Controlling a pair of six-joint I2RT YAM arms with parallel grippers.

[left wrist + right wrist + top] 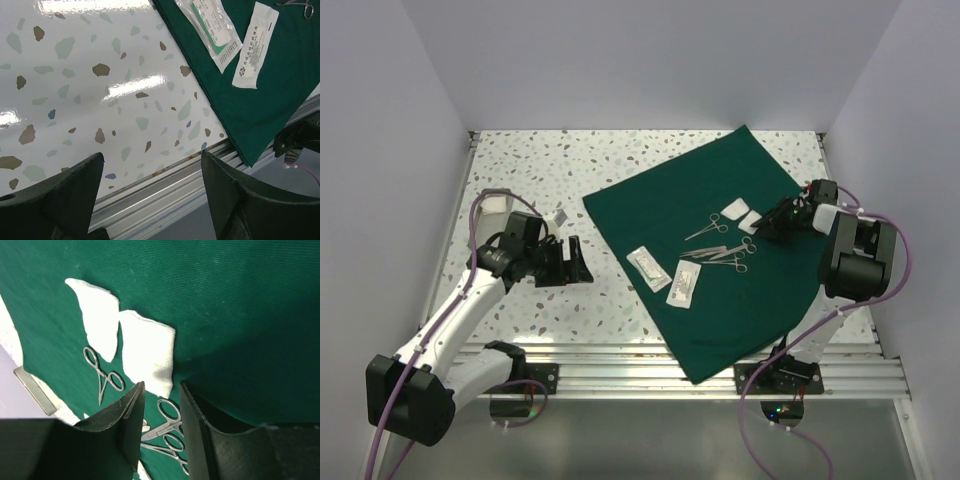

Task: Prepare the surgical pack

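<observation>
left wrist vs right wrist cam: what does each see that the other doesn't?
Left wrist only: two white packets, the speckled table, the aluminium rail, and the left gripper, wide open and empty.
Right wrist only: two gauze squares and the right gripper, jaws narrowly apart with nothing between.
Both: the green drape and silver instruments, of which left wrist shows just a handle at its top edge.

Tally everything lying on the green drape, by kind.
Gauze pads: 2
White packets: 2
Steel instruments: 4
Total: 8
</observation>
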